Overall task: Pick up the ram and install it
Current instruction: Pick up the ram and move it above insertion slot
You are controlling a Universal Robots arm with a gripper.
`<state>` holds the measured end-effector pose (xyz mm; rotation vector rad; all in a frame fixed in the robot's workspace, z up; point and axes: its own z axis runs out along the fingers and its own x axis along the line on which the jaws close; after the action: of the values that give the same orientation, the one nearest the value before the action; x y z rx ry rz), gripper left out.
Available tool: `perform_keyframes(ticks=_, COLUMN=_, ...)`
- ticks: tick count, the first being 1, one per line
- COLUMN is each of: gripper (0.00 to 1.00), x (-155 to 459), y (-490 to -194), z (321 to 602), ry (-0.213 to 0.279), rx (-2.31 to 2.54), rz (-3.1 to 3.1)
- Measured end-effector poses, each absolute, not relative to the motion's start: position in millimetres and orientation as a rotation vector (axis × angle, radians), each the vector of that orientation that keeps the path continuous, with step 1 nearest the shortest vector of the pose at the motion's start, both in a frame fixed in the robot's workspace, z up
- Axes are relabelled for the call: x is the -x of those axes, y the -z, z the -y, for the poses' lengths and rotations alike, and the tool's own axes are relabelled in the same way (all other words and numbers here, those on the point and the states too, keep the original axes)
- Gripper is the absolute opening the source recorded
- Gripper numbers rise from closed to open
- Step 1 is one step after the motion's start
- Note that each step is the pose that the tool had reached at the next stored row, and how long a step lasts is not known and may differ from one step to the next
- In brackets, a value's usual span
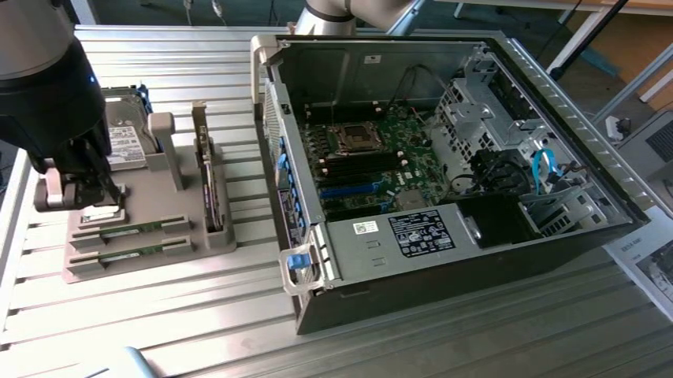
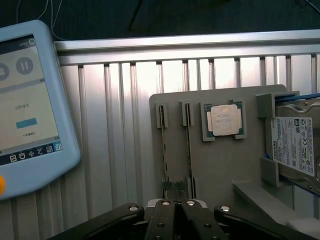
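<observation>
While it hangs over the gray holder [image 2: 220, 165], the end effector [image 2: 175, 202] is shut tight, holding nothing, close to two ram sticks [image 2: 164, 150].

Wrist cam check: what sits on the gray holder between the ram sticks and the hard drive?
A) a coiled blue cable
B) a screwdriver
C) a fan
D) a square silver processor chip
D: the square silver processor chip lies in a recess of the gray holder, with the ram sticks standing in their slots on one side of it and the hard drive with its white label on the other.
</observation>
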<state>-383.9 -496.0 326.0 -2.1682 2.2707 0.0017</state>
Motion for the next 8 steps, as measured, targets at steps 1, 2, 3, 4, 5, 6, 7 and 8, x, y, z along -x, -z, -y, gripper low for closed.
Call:
perform_keyframes(ticks=1, gripper=0.10, x=383.9, y=-325.0, z=496.0, ry=-0.001, rx=2.168, rz=-2.270)
perform_keyframes(ticks=2, gripper=0.10, x=383.9, y=-324.0, z=496.0, ry=0.000, rx=2.168, rz=-2.270)
perform_keyframes(ticks=3, gripper=0.10, x=383.9, y=-323.2, z=496.0, ry=0.000, rx=2.167, rz=-2.270)
perform_keyframes(ticks=4, gripper=0.10, x=383.9, y=-322.9, z=496.0, ry=0.001, rx=2.167, rz=-2.270)
perform_keyframes(ticks=5, gripper=0.10, x=383.9, y=-322.9, z=496.0, ry=0.001, rx=2.167, rz=-2.270)
perform_keyframes(ticks=6, gripper=0.10, x=383.9, y=-322.9, z=496.0, ry=0.001, rx=2.167, rz=-2.270)
perform_keyframes(ticks=7, gripper=0.10, x=383.9, y=-322.8, z=496.0, ry=0.001, rx=2.167, rz=-2.270)
perform_keyframes(ticks=8, gripper=0.10, x=383.9, y=-322.8, z=496.0, ry=0.001, rx=2.167, rz=-2.270)
